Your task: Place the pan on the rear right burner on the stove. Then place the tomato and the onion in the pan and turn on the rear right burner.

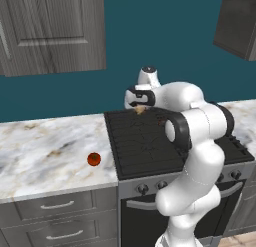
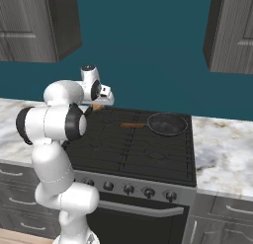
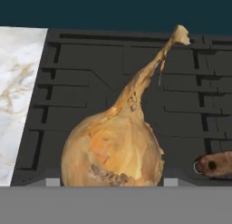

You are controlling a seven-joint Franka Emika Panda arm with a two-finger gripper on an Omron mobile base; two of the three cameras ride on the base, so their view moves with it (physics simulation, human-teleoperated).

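My gripper (image 3: 111,181) is shut on the tan onion (image 3: 115,148), whose stalk points up and away from the hand. It hangs over the rear left part of the stove (image 2: 133,154), with the gripper (image 1: 139,108) (image 2: 97,105) pointing down and the onion (image 1: 139,110) (image 2: 97,107) just under it. The black pan (image 2: 168,123) rests on the rear right burner (image 2: 184,135), its wooden handle (image 2: 133,125) pointing left toward the gripper. The handle's end (image 3: 217,163) shows at the lower right of the hand view. The red tomato (image 1: 94,159) lies on the marble counter left of the stove.
Marble counter (image 1: 45,151) flanks the stove on both sides. A row of knobs (image 2: 128,189) runs along the stove's steel front. Grey wall cabinets (image 1: 50,31) hang above the left counter and at the upper right (image 2: 232,30).
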